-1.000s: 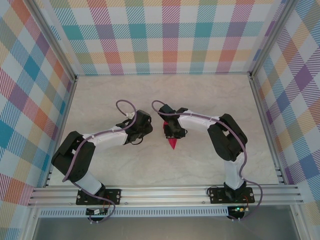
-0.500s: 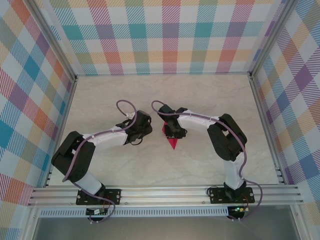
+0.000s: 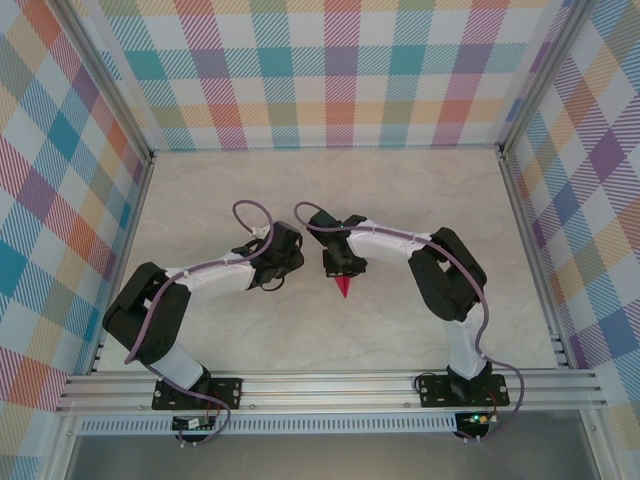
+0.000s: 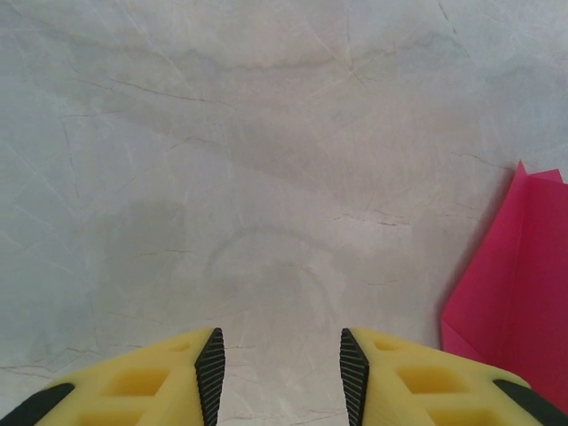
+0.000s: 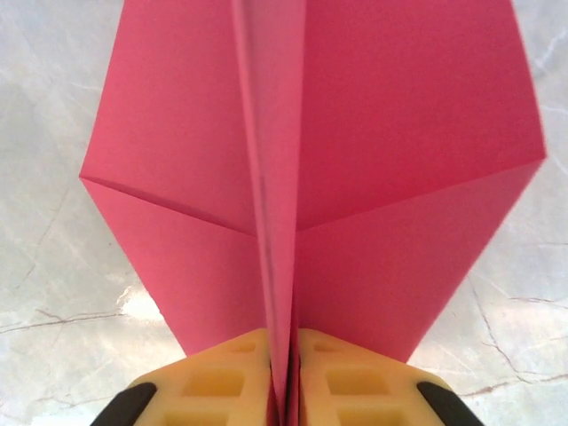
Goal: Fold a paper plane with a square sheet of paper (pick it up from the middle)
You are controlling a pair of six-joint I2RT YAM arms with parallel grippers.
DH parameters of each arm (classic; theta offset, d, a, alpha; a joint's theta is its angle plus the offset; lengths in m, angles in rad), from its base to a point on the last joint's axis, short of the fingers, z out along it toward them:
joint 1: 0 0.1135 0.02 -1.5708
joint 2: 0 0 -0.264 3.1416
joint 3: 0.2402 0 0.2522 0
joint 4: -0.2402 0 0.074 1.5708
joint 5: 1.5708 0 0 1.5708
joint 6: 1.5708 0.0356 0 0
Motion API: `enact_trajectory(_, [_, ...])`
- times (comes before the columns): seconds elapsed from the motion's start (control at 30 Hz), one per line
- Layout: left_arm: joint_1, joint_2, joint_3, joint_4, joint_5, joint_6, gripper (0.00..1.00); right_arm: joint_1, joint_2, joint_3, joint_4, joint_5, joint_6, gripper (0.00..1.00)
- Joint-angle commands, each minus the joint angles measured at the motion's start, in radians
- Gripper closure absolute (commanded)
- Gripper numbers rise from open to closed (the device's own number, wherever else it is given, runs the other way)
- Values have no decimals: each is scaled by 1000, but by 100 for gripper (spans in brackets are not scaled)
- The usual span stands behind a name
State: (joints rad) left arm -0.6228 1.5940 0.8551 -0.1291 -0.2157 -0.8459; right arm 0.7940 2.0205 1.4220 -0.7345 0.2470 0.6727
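Two grippers here. The right gripper (image 5: 284,377) is pinched shut on the paper plane (image 5: 390,142) by its centre ridge, nose at 6 o'clock from above. The plane looks narrower than half a second ago. The left gripper (image 4: 280,373) hangs part-open over the table (image 4: 222,160), with the plane at its 3 o'clock.

Magenta-pink paper plane (image 3: 343,288), dart w/ wings spread, ctr ridge pinched in right hand (image 5: 286,351)

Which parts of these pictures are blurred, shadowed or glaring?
Right wrist: the paper plane is blurred along its centre ridge; a bright glare spot on the table. Left wrist: a soft shadow ahead of the fingers. Top external: even light.
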Motion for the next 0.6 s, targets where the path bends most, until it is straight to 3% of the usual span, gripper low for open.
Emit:
enact_trajectory(0.0, [13,-14,-1,-30,-26,12,58,7,35,30,-43,23,-3,83])
enact_trajectory(0.33, [20,-43,-7,-68,-56,17,52,6,61,36,-37,9,1,85])
enact_trajectory(0.57, [74,-147,-41,-178,-132,42,26,6,20,46,-45,45,-4,95])
